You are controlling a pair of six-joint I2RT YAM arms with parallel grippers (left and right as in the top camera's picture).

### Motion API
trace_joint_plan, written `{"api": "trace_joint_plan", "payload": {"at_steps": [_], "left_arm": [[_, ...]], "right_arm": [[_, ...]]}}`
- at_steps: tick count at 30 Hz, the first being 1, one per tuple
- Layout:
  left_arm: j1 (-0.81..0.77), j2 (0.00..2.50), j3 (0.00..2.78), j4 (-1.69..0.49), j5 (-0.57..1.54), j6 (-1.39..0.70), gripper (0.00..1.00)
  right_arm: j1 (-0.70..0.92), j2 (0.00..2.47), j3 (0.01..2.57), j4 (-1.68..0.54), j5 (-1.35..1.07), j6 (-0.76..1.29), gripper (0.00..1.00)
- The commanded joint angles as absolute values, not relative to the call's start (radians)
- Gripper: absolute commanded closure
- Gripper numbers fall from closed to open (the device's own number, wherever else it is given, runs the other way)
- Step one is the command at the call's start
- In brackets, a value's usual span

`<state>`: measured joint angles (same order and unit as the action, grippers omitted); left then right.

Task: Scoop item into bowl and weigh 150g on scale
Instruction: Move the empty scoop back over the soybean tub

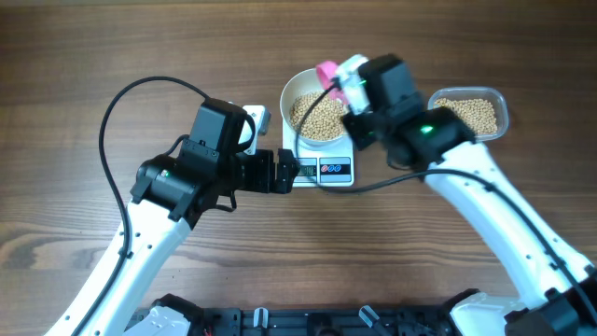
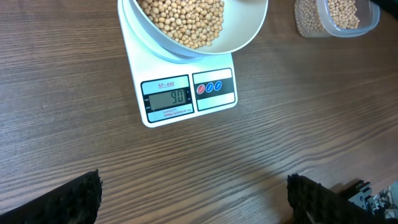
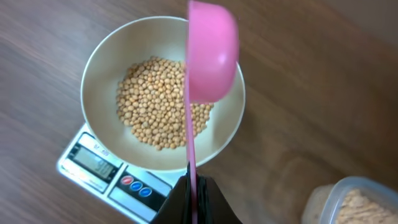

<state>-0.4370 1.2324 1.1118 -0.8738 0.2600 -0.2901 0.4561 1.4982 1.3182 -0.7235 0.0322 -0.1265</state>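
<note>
The white bowl (image 1: 297, 90) stands on the white scale (image 1: 328, 171), partly filled with tan beans (image 1: 320, 117). In the left wrist view the scale's display (image 2: 169, 97) reads about 90, below the bowl (image 2: 249, 37) and its beans (image 2: 183, 18). My right gripper (image 3: 194, 186) is shut on the thin handle of a pink scoop (image 3: 211, 50). The scoop is turned on its side over the bowl's right rim (image 3: 106, 74), above the beans (image 3: 155, 106). My left gripper (image 2: 196, 199) stands open over bare wood in front of the scale, nothing between its fingers (image 2: 81, 193).
A clear plastic container (image 1: 471, 114) holding more beans sits to the right of the scale, also seen as the container (image 2: 336, 15) and the container (image 3: 354, 199). The left arm (image 1: 201, 163) lies just left of the scale. A black cable loops over the table's left half.
</note>
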Motion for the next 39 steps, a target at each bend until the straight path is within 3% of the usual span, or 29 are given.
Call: {"api": "trace_joint_plan", "payload": {"at_steps": [1,9,16,21,27,39], "left_arm": [[-0.442,1.237,1.108,-0.871,0.268,-0.269,0.00],[-0.442,1.237,1.108,-0.871,0.268,-0.269,0.00],[-0.442,1.237,1.108,-0.871,0.268,-0.269,0.00],[-0.442,1.237,1.108,-0.871,0.269,-0.269,0.00],[-0.442,1.237,1.108,-0.871,0.268,-0.269,0.00],[-0.442,1.237,1.108,-0.871,0.269,-0.269,0.00]], "right_arm": [[0.321,1.455,1.341,-0.757,-0.187,-0.071,0.96],[-0.008,1.447,1.341,-0.861,-0.208,-0.110,0.96],[-0.159,1.447,1.341,-0.876,-0.209,-0.128,0.96],[-0.197,1.447,1.340,-0.882,-0.194,-0.187,0.96],[-0.204,1.459,1.333,-0.884,0.007,-0.211,0.96],[-0.204,1.547,1.333,-0.924,0.088,-0.288,0.96]]}}
